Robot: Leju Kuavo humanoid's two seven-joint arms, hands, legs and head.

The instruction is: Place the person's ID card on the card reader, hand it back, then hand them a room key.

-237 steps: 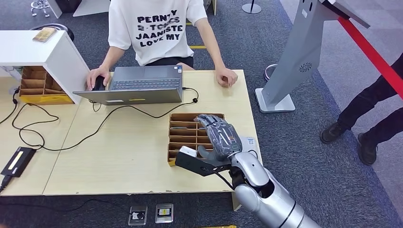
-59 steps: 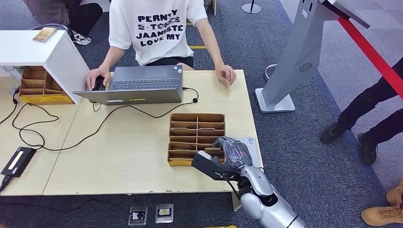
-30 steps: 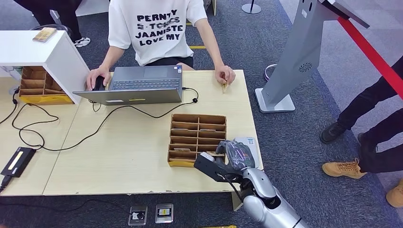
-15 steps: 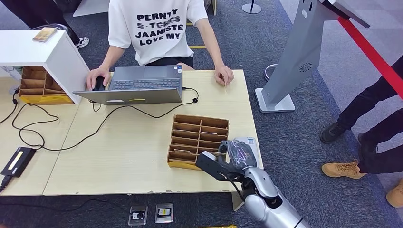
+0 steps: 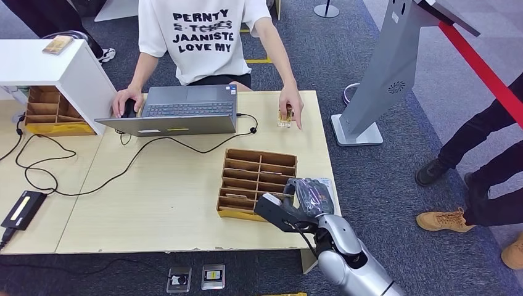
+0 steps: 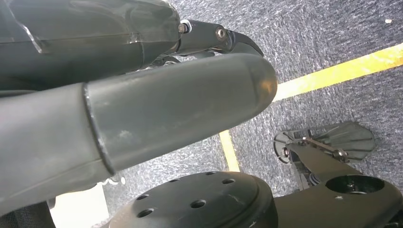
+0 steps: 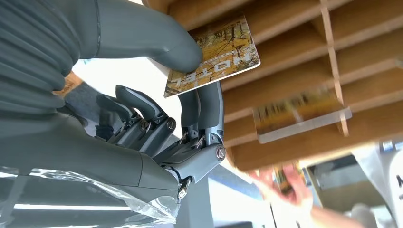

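Lifted: printed room key (image 7: 212, 58) in right robot hand (image 7: 157, 114).

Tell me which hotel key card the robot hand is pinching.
The card printed HOTEL, pinched between the right robot hand's thumb and fingers. The other card still sits blurred in a slot of the wooden organizer.

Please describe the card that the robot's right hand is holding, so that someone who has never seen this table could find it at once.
On the pale wooden table, find the brown cardboard organiser with rows of slots near the robot's side. At its near right corner, the robot's right hand pinches a small rectangular card with a yellow-brown tree picture and the word HOTEL. Another similar card lies in a slot; this one is between thumb and finger.
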